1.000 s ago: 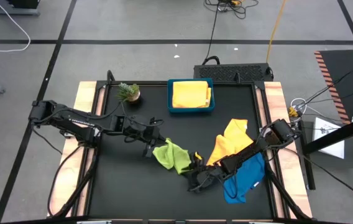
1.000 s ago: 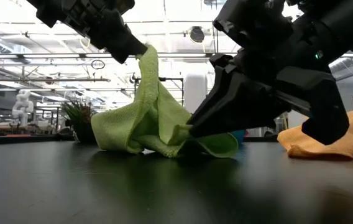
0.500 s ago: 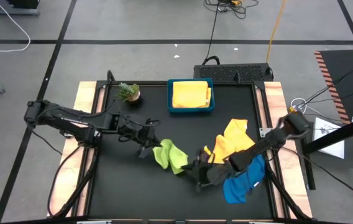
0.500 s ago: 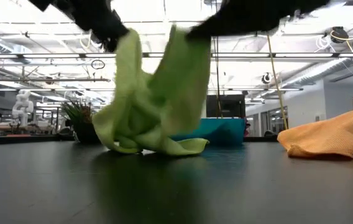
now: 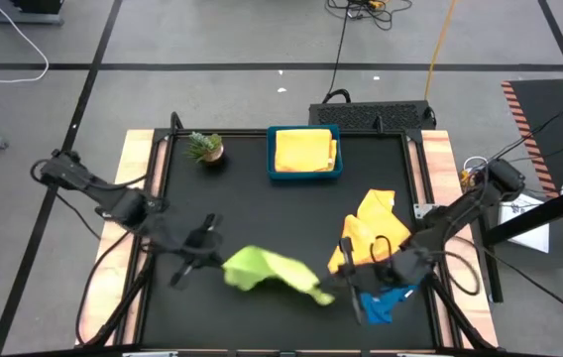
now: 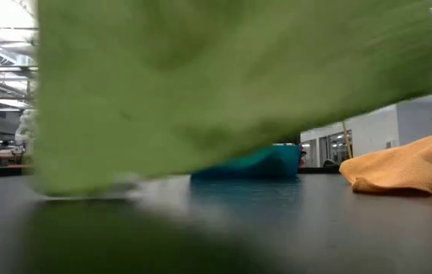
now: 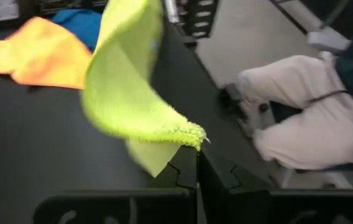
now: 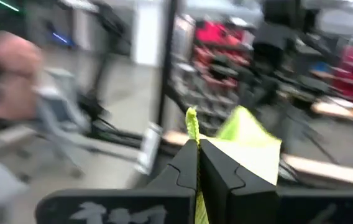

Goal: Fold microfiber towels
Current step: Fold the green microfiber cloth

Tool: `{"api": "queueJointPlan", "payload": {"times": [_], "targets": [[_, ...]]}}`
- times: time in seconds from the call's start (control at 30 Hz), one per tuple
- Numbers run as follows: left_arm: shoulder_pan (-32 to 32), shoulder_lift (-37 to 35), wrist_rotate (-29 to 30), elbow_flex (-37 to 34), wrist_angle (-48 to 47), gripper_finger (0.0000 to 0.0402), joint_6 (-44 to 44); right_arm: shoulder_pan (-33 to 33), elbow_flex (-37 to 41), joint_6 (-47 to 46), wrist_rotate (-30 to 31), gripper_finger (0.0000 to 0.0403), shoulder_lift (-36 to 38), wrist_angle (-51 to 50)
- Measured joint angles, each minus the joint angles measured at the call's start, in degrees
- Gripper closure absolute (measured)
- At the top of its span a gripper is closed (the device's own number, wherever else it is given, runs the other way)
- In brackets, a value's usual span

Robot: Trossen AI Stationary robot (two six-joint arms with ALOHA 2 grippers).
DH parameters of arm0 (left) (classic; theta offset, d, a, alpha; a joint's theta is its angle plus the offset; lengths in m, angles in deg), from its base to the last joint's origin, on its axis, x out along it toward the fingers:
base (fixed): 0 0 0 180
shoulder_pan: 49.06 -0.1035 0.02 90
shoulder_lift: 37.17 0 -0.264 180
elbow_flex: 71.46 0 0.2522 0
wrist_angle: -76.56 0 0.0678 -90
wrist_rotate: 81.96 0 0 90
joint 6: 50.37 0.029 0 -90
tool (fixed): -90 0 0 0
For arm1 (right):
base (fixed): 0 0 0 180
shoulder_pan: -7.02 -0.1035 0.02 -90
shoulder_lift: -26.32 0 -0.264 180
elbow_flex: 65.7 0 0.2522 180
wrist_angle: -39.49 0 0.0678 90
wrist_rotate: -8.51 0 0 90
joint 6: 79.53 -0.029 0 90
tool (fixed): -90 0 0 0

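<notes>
**Lime towel suspended between two grippers above the near half of the worktop**

A black worktop (image 5: 262,208) in an open workshop is carrying a small potted plant (image 5: 205,148) and a blue tray (image 5: 304,171) along its far edge. The left gripper (image 5: 207,260) is clamping one corner of the lime green towel (image 5: 267,268), with both fingers pressed together on the cloth. The right gripper (image 5: 339,290) is pinching a neighbouring corner in the same way. The towel's long axis is running from one gripper to the other, roughly across the worktop, and the cloth is sagging between them. Both arms are reaching equally near to it. Beside the right arm, an orange towel (image 5: 366,230) and a blue towel (image 5: 381,302) are lying crumpled. A further yellow towel (image 5: 304,151) is resting inside the tray.
</notes>
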Motion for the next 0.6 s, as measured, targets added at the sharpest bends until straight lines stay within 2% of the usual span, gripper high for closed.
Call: {"api": "queueJointPlan", "payload": {"times": [0.13, 0.27, 0.4, 0.6], "targets": [[6.0, 0.0, 5.2, 4.4, -6.5, 0.0392, -3.7, -2.3, 0.0, -0.7, -1.9, 0.0402, 1.2, 2.6], [8.2, 0.0, 9.7, 5.5, -12.8, 0.0398, -7.0, -1.7, 0.0, -4.9, 1.3, 0.0402, 2.1, -0.8], [6.3, 0.0, 10.1, 1.6, -16.5, 0.0394, -9.1, 1.5, 0.9, -12.1, 5.7, 0.0403, 2.0, -6.8], [-1.0, 0.1, 7.5, -8.0, -16.1, 0.0398, -8.3, 8.9, 7.3, -22.1, 5.7, 0.0403, 2.0, -8.9]]}}
